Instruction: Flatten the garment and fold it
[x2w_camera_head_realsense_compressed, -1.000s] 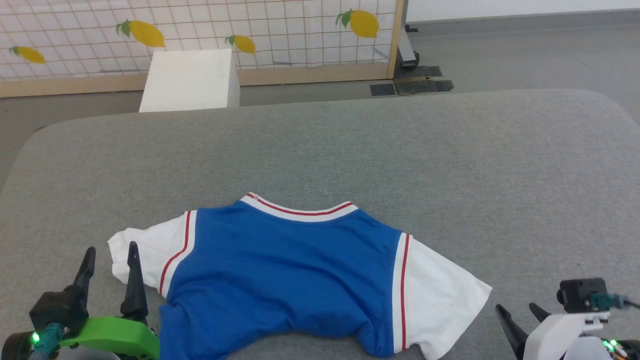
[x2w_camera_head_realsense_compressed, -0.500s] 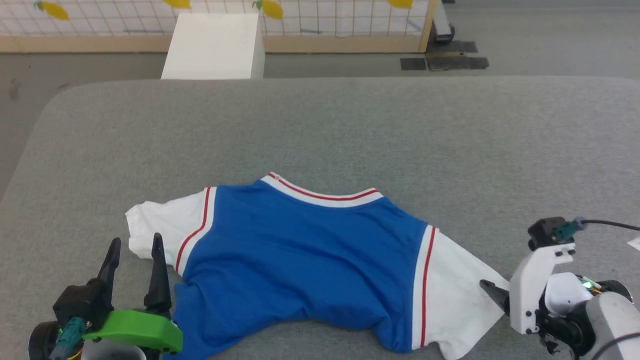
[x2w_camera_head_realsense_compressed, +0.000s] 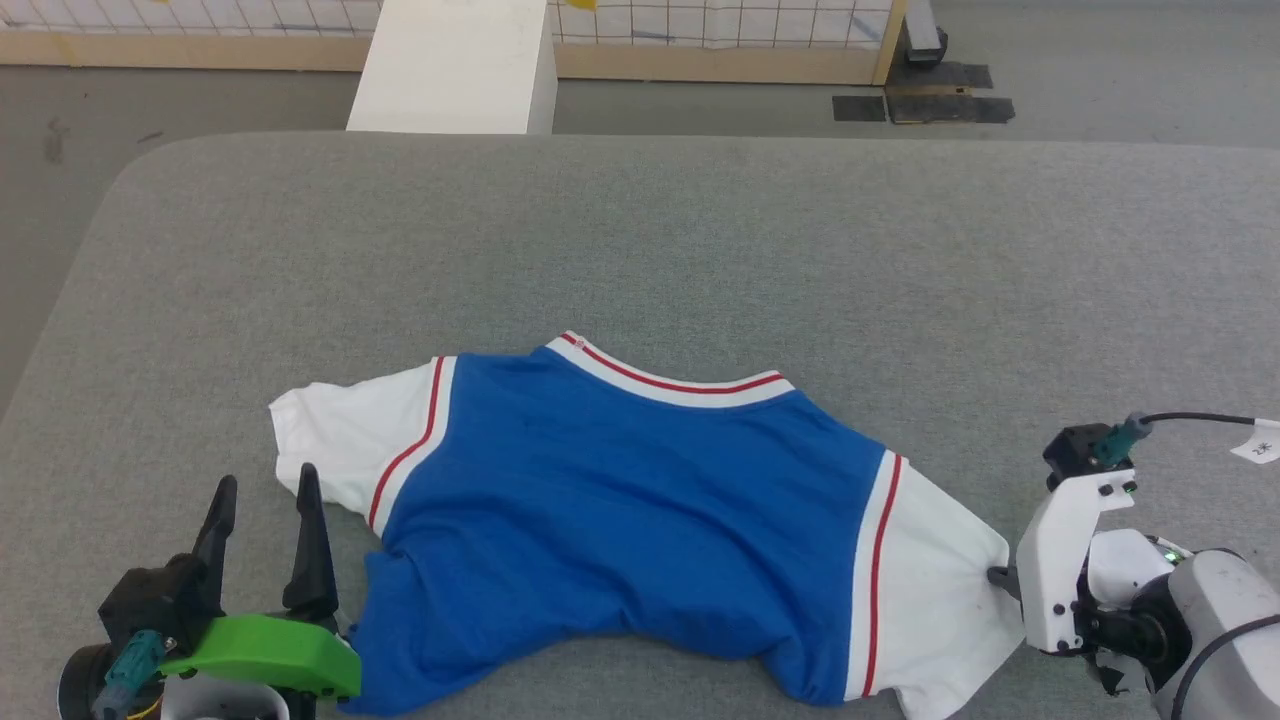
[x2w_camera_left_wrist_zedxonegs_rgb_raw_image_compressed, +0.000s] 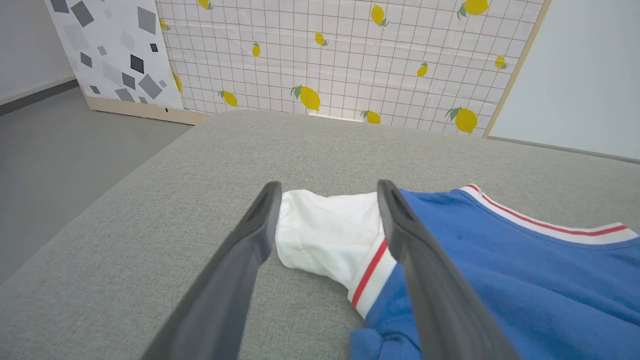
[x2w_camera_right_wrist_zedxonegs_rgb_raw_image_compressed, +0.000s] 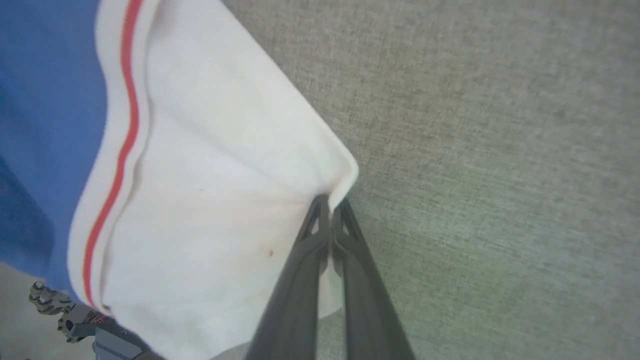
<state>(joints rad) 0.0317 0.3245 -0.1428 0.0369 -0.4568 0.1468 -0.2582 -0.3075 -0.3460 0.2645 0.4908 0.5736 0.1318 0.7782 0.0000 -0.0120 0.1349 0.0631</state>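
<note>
The garment (x2w_camera_head_realsense_compressed: 620, 510), a royal-blue shirt with white sleeves and red-striped trim, lies on the grey table (x2w_camera_head_realsense_compressed: 640, 250) with its plain blue side up and its lower hem bunched near the front edge. No lettering shows. My left gripper (x2w_camera_head_realsense_compressed: 266, 478) stands open just in front of the left sleeve (x2w_camera_left_wrist_zedxonegs_rgb_raw_image_compressed: 325, 225), which shows between its fingers in the left wrist view. Its jaws touch no cloth. My right gripper (x2w_camera_right_wrist_zedxonegs_rgb_raw_image_compressed: 332, 202) is shut on the outer corner of the right sleeve (x2w_camera_right_wrist_zedxonegs_rgb_raw_image_compressed: 210, 175). In the head view, the right gripper (x2w_camera_head_realsense_compressed: 997, 576) meets that sleeve's tip.
A white box (x2w_camera_head_realsense_compressed: 455, 65) stands on the floor beyond the table's far edge. Behind it is a lemon-print screen (x2w_camera_left_wrist_zedxonegs_rgb_raw_image_compressed: 325, 60), and dark mats (x2w_camera_head_realsense_compressed: 925, 105) lie on the floor at the far right. Bare grey table spreads beyond and right of the shirt.
The head camera has tipped down, shifting the whole picture. My right gripper has come in from the lower right and shut on the right sleeve's corner. The left gripper stays open beside the left sleeve.
</note>
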